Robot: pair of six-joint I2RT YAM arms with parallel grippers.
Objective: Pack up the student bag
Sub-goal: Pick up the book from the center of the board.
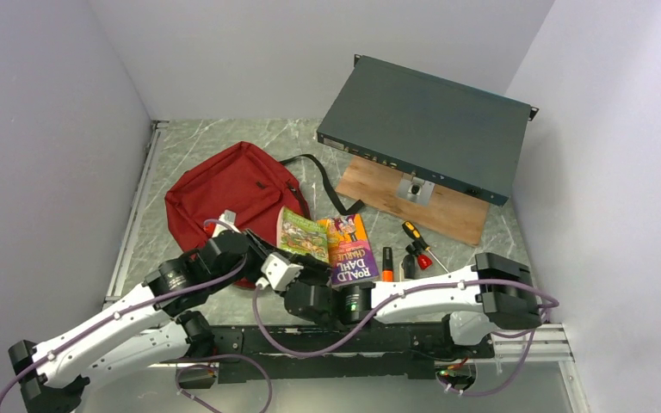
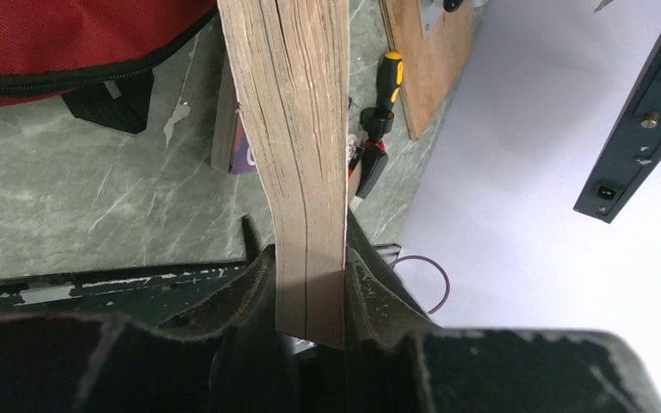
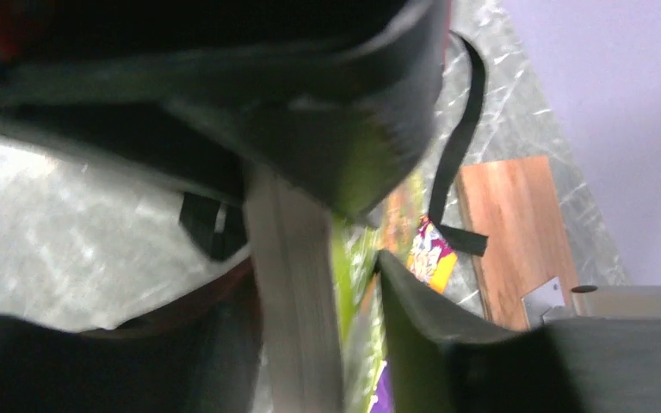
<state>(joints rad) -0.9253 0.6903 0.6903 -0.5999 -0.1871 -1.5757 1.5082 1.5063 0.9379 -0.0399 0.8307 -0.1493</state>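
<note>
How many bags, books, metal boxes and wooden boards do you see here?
Bags: 1, the red backpack
Books: 2, the green book and the purple book
Metal boxes: 1, the teal box
Wooden boards: 1, the brown board
Total: 5

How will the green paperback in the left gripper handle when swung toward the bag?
Probably floppy: the green paperback pinches in where the left gripper clamps its page edges, so the free end may sag or fan open. Gripped at one end only, it could twist.
</note>
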